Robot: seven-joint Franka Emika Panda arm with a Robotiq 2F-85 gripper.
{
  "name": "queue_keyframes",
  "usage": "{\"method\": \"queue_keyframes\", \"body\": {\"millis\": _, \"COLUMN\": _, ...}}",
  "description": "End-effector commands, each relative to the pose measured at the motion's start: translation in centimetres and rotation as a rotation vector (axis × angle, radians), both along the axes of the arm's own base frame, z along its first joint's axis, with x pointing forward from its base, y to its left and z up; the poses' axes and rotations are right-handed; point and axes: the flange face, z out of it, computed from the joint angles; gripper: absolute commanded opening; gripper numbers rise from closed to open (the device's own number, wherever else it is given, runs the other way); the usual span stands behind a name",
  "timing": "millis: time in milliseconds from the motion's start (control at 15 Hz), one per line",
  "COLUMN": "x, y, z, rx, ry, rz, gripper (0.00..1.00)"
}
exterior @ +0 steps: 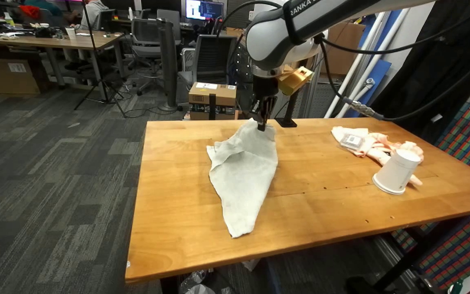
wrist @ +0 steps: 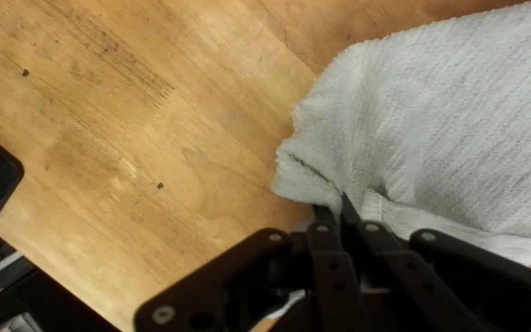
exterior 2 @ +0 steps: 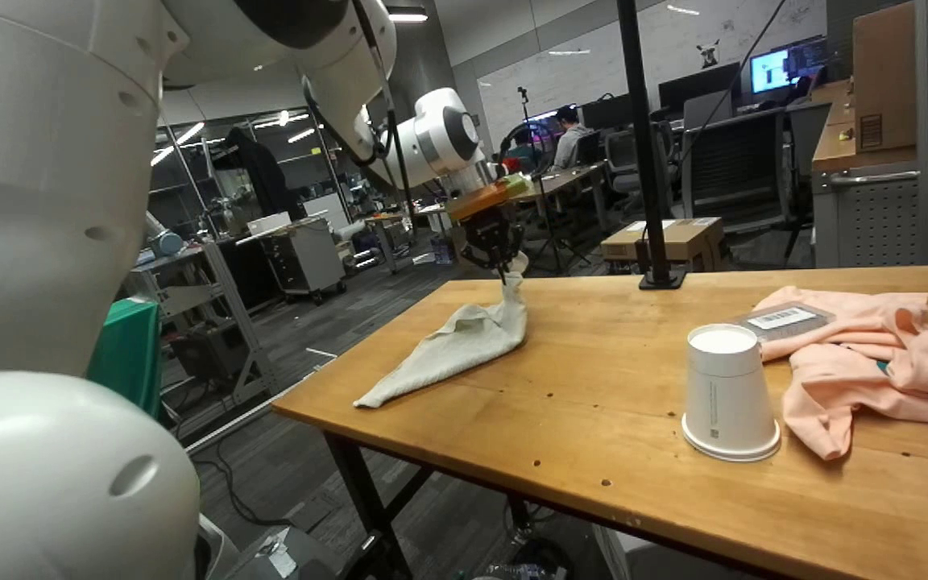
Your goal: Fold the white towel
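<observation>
The white towel (exterior: 243, 179) lies on the wooden table as a long folded shape, narrowing to a point toward the front edge in an exterior view. My gripper (exterior: 262, 125) is at its far end, pointing down. In an exterior view, the towel (exterior 2: 464, 350) rises from the table to the fingertips of the gripper (exterior 2: 504, 275), so that end is lifted. In the wrist view, the gripper (wrist: 338, 205) is shut on a bunched part of the towel (wrist: 468, 120). A flap sticks out beyond the fingers. The underside of the towel is hidden.
An upside-down white cup (exterior: 397, 171) stands on the table (exterior: 320, 220), beside a crumpled peach cloth (exterior 2: 915, 362). A clear packet with a label (exterior 2: 786, 318) lies on that cloth. A black post (exterior 2: 661, 278) is mounted at the table's edge near the gripper.
</observation>
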Motion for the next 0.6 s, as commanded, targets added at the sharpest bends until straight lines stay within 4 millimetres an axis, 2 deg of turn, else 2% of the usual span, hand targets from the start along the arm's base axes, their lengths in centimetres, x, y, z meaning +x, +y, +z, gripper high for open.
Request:
{"method": "queue_keyframes", "body": {"millis": 0, "x": -4.7, "y": 1.1, "z": 2.0, "rx": -0.033, "ry": -0.071, "rz": -0.014, "gripper": 0.02}}
{"method": "queue_keyframes", "body": {"millis": 533, "x": -13.0, "y": 3.2, "z": 1.6, "rx": -0.123, "ry": -0.159, "rz": -0.008, "gripper": 0.02}}
